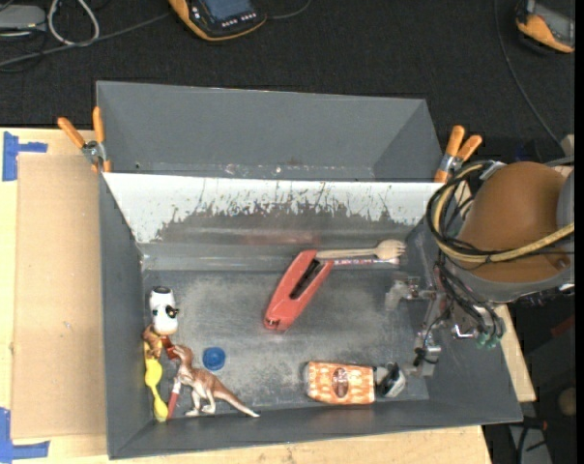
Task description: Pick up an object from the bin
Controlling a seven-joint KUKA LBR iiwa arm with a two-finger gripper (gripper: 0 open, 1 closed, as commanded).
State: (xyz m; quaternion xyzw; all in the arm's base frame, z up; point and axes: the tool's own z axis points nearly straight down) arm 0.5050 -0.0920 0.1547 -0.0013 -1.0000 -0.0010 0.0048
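My gripper (423, 344) hangs low at the bin's right side, close to the right wall. Just below and left of it lies an orange printed packet (339, 382), with a small black-and-white piece (393, 382) at its right end, nearest the gripper. I see nothing held in the gripper. A red stapler-like tool (294, 291) lies tilted in the middle of the floor. Behind it, a pale wooden fork lies along the back wall, its head pointing right.
At the left wall lie a panda figure (162, 307), a yellow strip-like toy (155, 383), a brown dinosaur (211, 391) and a blue cap (213, 358). The arm's orange cover and cables overhang the right rim.
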